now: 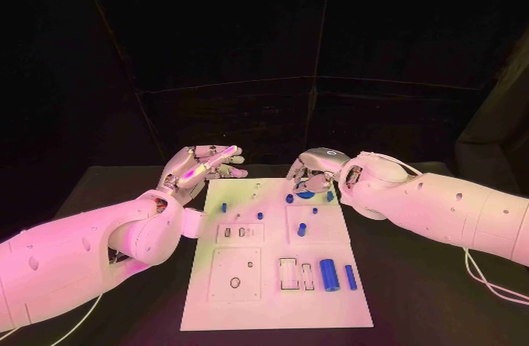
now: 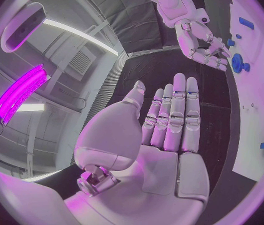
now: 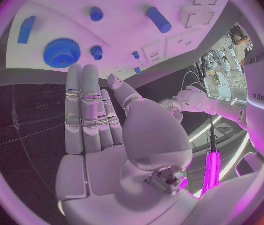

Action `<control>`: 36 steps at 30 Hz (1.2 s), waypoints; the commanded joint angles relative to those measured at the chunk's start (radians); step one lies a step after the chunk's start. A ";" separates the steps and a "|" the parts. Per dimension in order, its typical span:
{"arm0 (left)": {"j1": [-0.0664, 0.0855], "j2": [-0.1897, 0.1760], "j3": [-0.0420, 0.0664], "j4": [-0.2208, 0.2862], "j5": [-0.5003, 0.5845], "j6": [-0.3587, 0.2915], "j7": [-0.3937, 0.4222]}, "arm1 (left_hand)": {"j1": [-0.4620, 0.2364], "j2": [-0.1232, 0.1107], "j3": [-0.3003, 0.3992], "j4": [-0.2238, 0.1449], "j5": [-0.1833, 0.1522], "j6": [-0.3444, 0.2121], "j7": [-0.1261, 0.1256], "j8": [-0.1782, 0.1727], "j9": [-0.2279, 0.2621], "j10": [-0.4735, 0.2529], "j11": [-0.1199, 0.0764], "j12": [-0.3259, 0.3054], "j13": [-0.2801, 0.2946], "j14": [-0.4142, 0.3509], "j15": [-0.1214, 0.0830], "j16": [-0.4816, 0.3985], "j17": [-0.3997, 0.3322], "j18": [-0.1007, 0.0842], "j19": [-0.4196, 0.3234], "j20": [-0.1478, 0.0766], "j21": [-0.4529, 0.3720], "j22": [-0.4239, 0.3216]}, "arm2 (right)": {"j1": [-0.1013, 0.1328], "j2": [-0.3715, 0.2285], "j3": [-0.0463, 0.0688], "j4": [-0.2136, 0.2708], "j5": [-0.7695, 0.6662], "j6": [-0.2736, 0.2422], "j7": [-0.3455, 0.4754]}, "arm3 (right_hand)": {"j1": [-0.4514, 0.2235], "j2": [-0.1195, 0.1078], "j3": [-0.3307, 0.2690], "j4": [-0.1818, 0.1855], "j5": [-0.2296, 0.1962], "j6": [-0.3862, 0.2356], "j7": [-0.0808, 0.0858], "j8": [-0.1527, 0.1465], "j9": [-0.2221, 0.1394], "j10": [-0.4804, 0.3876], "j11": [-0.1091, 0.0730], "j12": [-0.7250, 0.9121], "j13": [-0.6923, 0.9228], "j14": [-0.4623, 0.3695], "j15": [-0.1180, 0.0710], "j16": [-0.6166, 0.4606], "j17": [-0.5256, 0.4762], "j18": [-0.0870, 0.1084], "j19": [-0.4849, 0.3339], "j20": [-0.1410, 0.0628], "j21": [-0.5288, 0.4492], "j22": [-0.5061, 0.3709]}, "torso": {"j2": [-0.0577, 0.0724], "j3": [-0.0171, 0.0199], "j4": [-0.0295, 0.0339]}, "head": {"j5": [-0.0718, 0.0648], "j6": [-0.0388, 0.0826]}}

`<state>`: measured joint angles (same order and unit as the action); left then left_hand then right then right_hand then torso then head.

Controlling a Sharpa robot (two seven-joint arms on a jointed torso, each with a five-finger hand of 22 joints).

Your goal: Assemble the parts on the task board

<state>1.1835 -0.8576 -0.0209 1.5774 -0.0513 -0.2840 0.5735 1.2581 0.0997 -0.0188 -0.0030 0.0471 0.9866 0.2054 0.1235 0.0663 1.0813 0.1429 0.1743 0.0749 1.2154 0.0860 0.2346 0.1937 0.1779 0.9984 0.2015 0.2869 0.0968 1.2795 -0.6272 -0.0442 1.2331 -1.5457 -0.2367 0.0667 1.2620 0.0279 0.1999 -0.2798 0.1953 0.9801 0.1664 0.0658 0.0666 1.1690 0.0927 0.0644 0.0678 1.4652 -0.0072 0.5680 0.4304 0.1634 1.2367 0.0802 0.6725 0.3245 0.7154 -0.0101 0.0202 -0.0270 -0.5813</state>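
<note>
Both hands, left [image 1: 202, 167] and right [image 1: 314, 170], empty with fingers apart; gear [image 3: 61, 52] looks light, rigid, best pinched by its toothed rim.

blue gear [image 1: 306, 195]: mostly hidden under the right hand [image 1: 314, 170] in the head view | task board [image 2: 256, 80]: cut off by the circle's rim in the left wrist view | small blue pegs [image 1: 261, 215]: too small to tell their shape | board's far right corner: covered by the right arm
</note>
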 commanded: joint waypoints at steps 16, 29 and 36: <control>0.001 0.001 0.000 0.019 0.005 0.049 0.003 | 0.000 0.001 0.003 -0.008 0.007 -0.005 0.010 -0.017 -0.002 -0.009 0.010 -0.017 -0.003 -0.011 0.009 -0.019 0.007 0.006 0.000 0.006 -0.017 -0.009 | 0.004 0.033 0.001 -0.024 -0.136 0.119 -0.060 | -0.020 -0.010 0.049 0.004 -0.006 -0.021 -0.001 0.000 0.001 -0.037 0.004 0.005 0.001 0.020 0.006 0.304 0.275 0.019 -0.023 0.014 0.133 0.084 | 0.034 0.0012 0.0070 | -0.003 -0.001; 0.001 0.000 0.000 0.017 0.006 0.054 0.001 | -0.002 0.002 0.003 -0.008 0.006 -0.006 0.011 -0.020 -0.002 -0.011 0.011 -0.019 -0.003 -0.012 0.010 -0.021 0.008 0.006 0.000 0.007 -0.019 -0.011 | 0.004 0.055 0.001 -0.047 -0.138 0.157 -0.055 | -0.022 0.022 0.104 0.017 -0.029 0.008 0.005 0.007 0.003 -0.018 0.005 0.008 0.001 0.026 0.007 0.427 0.394 0.014 -0.022 0.017 0.209 0.153 | 0.034 0.0007 0.0101 | 0.000 -0.012; 0.001 -0.001 0.000 0.018 0.013 0.056 0.000 | -0.003 0.002 0.003 -0.008 0.006 -0.007 0.011 -0.020 -0.002 -0.011 0.011 -0.020 -0.003 -0.012 0.010 -0.022 0.008 0.006 0.000 0.007 -0.019 -0.011 | 0.003 0.063 0.001 -0.053 -0.138 0.168 -0.055 | -0.027 0.017 0.133 0.021 -0.033 0.021 0.004 0.006 0.003 -0.010 0.003 0.007 0.001 0.022 0.007 0.464 0.426 0.010 -0.022 0.018 0.250 0.195 | 0.036 0.0009 0.0087 | 0.005 -0.017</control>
<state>1.1835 -0.8582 -0.0210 1.5943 -0.0435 -0.2460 0.5694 1.2581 0.0997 -0.0161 -0.0056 0.0470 0.9793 0.2126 0.1095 0.0664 1.0739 0.1503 0.1579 0.0732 1.2079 0.0934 0.2168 0.2010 0.1777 0.9982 0.2017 0.2712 0.0872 1.2804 -0.5661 -0.0441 1.1808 -1.6775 -0.0910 0.0112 1.2424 0.0401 0.3289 -0.2605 0.1654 0.9952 0.1702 0.0658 0.0684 1.1517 0.0937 0.0685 0.0680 1.4651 -0.0072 1.0285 0.8537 0.1633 1.2114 0.0980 0.9182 0.5167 0.7498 -0.0091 0.0299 -0.0231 -0.5970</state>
